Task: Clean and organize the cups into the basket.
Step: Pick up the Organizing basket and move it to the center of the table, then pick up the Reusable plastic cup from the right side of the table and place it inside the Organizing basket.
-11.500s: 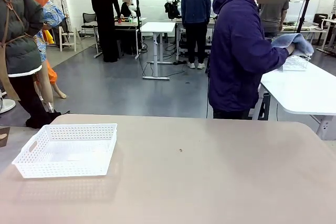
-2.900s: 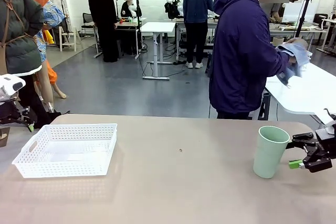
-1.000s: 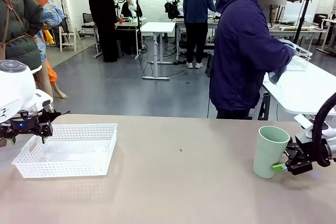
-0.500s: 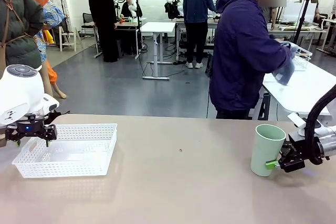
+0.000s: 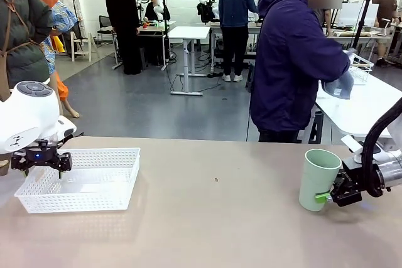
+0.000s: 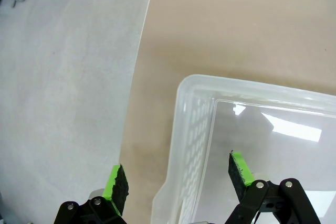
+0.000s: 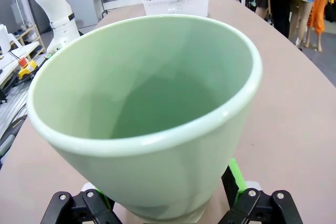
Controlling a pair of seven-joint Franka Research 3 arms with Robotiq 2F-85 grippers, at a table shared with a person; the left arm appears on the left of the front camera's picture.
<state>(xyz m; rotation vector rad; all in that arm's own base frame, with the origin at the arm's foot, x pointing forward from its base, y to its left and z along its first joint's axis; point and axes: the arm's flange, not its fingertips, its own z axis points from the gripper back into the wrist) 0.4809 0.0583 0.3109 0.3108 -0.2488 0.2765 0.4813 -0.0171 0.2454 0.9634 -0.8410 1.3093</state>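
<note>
Currently one mint green cup point(image 5: 319, 179) stands on the table point(image 5: 213, 230) at its right end, its base between the right gripper's point(image 5: 325, 196) spread fingers. One white lattice basket point(image 5: 94, 200) sits left; the left gripper point(image 5: 42, 169), fingers apart, straddles its end wall.

Cup point(image 5: 319, 179): pale mint green, plain. Basket point(image 5: 81, 180): white, fine lattice sides. Table point(image 5: 213, 230): matte tan. Person's jacket point(image 5: 289, 61): dark blue-purple.
</note>
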